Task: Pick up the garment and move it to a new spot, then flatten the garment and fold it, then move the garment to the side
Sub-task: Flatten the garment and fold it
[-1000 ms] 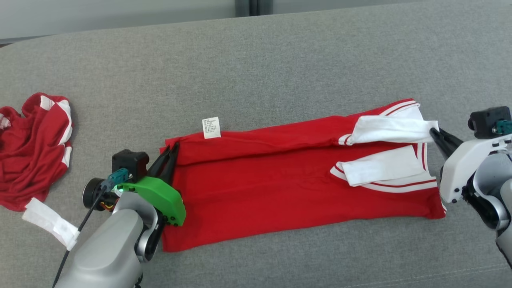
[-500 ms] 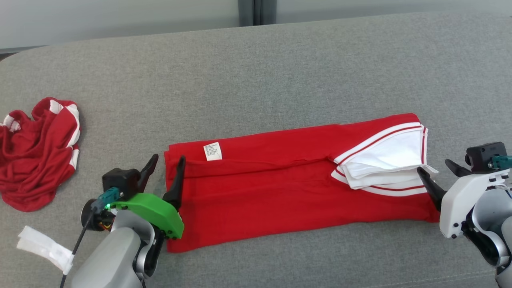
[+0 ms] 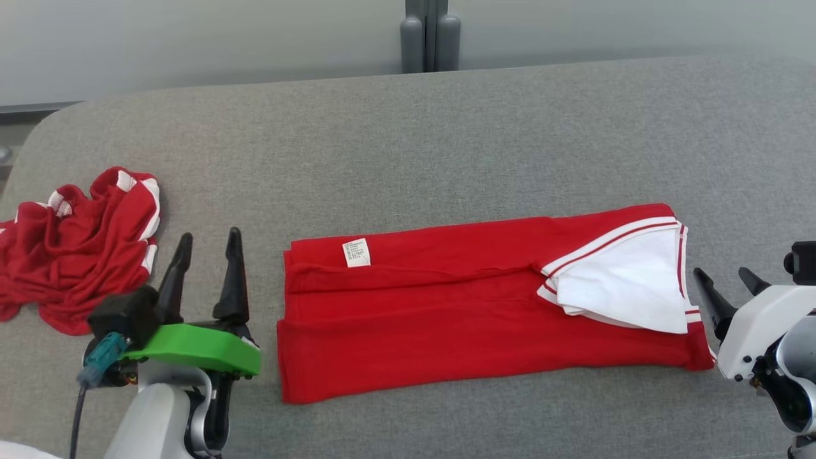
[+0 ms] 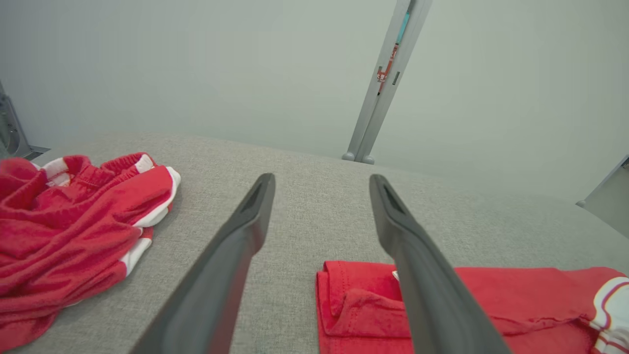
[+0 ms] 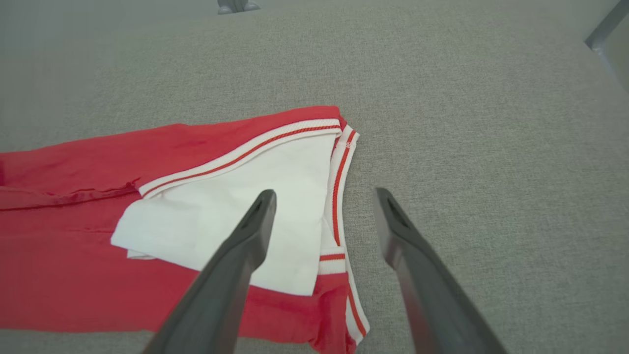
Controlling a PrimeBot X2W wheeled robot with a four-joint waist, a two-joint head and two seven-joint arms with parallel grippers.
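The garment (image 3: 446, 319) is a red piece with white trim, lying folded in a long band across the middle of the grey surface (image 3: 446, 140). A white label (image 3: 357, 252) shows near its left end and a white panel (image 3: 628, 284) near its right end. My left gripper (image 3: 209, 237) stands open just left of the garment's left edge, apart from it. In the left wrist view the left gripper (image 4: 322, 178) has only grey cloth between its fingers, with the garment (image 4: 491, 305) at lower right. My right gripper (image 3: 721, 274) is open beside the right end; the right wrist view shows it (image 5: 324, 192) over the garment's striped edge (image 5: 339, 187), holding nothing.
A second, crumpled red and white garment (image 3: 76, 248) lies at the far left, also in the left wrist view (image 4: 64, 221). A grey post (image 3: 430, 38) rises behind the back edge against a pale wall. Bare grey surface lies behind and in front of the folded band.
Both grippers opened and let go of the garment's ends, and the lifted fold now lies flat. Both have drawn back outward. The head camera has also shifted.
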